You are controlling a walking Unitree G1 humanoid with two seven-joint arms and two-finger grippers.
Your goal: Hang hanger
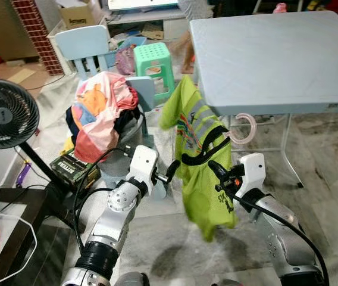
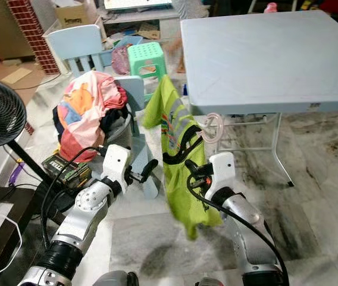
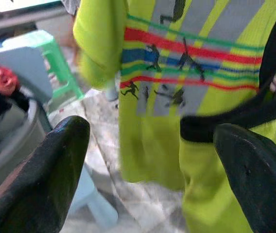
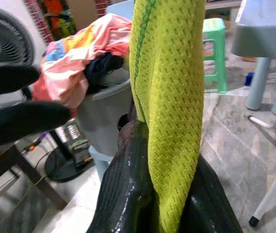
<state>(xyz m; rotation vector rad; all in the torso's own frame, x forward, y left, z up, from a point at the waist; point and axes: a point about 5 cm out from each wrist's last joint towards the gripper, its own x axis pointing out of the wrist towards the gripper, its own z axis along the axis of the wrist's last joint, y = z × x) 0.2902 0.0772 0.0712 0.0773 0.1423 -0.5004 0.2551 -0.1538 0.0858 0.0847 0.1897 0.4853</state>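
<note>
1. The pink hanger (image 1: pixel 244 128) hangs just below the near edge of the grey bench (image 1: pixel 276 53), close to its near left corner; its curved hook shows beside the bench's white legs.
2. A yellow-green shirt (image 1: pixel 200 173) with striped reflective bands and a black collar hangs on it, one sleeve reaching up to that near left corner and the hem dropping toward the marble floor (image 1: pixel 329 179).
3. The right pincer (image 1: pixel 216 171) is clamped on the shirt at mid-height. The right wrist view gives the proof: mesh fabric pinched between its two black fingers (image 4: pixel 128 184), which the head views only hint at.
4. The left pincer (image 1: pixel 170 173) hovers just beside the shirt's left edge, spread wide and holding nothing. The left wrist view shows its fingers (image 3: pixel 41 179) far apart with the printed stripes and collar between them.
5. Left of the shirt, a grey basket (image 1: pixel 127 143) is heaped with pink and orange laundry (image 1: pixel 100 113).
6. Beyond that stand a green stool (image 1: pixel 152 64) and a pale blue chair (image 1: pixel 85 47).
7. A black fan (image 1: pixel 5 114) stands at the far left.
</note>
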